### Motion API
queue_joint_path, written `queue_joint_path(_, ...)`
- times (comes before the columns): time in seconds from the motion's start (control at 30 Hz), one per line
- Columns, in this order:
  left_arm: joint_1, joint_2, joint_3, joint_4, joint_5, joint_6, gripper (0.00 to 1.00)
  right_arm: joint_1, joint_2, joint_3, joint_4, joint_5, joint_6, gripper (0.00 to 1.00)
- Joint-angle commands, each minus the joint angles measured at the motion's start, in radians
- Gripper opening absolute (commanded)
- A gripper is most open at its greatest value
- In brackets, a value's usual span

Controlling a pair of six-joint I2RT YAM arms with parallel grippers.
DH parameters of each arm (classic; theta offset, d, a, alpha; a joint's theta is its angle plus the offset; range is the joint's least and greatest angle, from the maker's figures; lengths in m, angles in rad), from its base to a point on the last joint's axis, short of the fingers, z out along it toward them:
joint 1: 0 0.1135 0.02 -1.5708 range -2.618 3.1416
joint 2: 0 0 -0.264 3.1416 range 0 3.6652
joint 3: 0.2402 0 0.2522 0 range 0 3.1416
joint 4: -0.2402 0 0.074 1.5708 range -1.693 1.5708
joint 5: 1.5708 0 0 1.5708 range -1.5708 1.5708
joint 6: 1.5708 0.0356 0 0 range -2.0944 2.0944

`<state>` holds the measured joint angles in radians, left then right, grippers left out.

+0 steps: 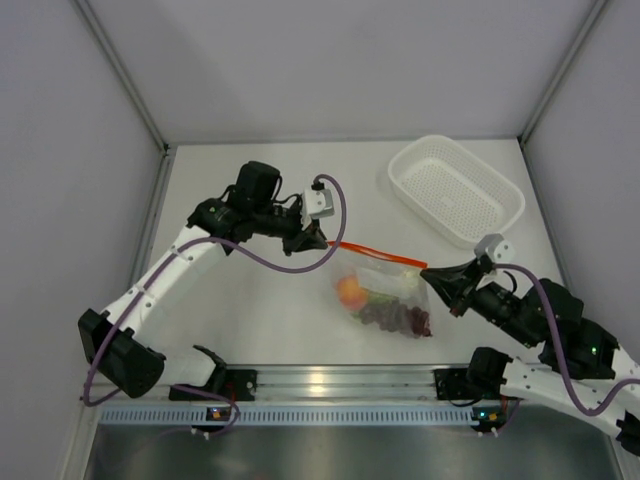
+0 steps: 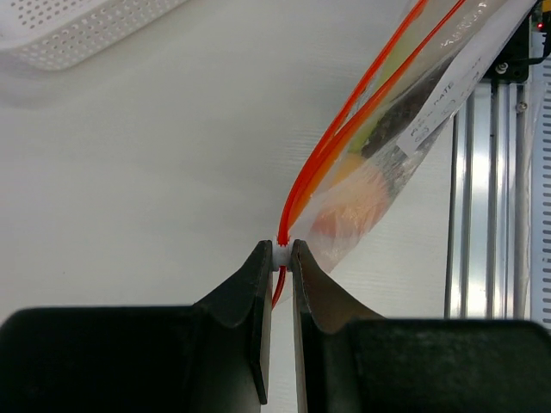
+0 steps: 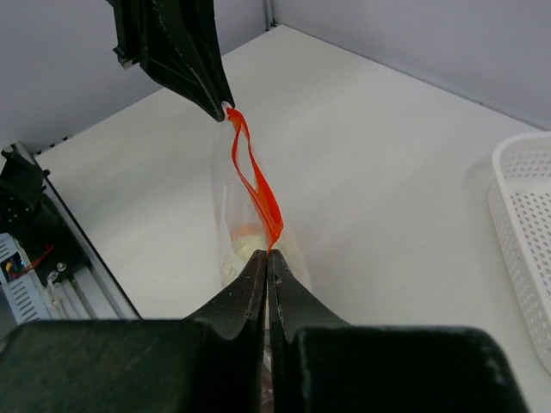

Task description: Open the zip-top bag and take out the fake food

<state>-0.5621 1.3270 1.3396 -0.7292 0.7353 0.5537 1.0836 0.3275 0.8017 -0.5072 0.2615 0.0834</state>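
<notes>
Zip-top bag (image 1: 385,290) hangs stretched between both claws over the desk (image 1: 250,320), right of centre, with the fake food (image 1: 380,305) sagging inside and the orange zipper tracks partly parted. Left claw (image 1: 321,242) is clenched on the strip's white end tab; right claw (image 1: 429,268) is clamped tight on the opposite end. White perforated basket (image 1: 455,190) sits well apart, behind the bag
</notes>
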Motion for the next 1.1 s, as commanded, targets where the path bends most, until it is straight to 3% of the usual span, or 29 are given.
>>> queue_joint_path(0.0,0.016,-0.02,-0.01,-0.026,-0.062,0.025,0.08,0.006,0.025,0.042,0.087,-0.021,0.018,0.0)
queue_joint_path(0.2,0.016,-0.038,-0.023,-0.07,-0.135,0.032,0.13,0.007,0.054,-0.001,0.145,-0.018,0.018,0.0)
queue_joint_path(0.27,0.016,-0.04,-0.039,-0.07,-0.159,0.035,0.08,0.007,0.051,-0.006,0.151,-0.011,0.018,0.0)
queue_joint_path(0.3,0.016,-0.038,-0.039,-0.072,-0.137,0.037,0.04,0.007,0.051,-0.006,0.154,-0.01,0.018,0.0)
queue_joint_path(0.5,0.016,-0.032,-0.04,-0.07,-0.131,0.041,0.0,0.006,0.05,-0.007,0.138,0.007,0.012,0.0)
queue_joint_path(0.8,0.037,-0.06,-0.022,-0.072,0.006,0.075,0.0,0.007,-0.005,-0.027,0.121,-0.008,0.01,0.0)
queue_joint_path(1.07,0.039,-0.109,-0.037,-0.068,-0.111,0.083,0.0,0.006,-0.028,-0.035,0.091,0.056,0.039,0.0)
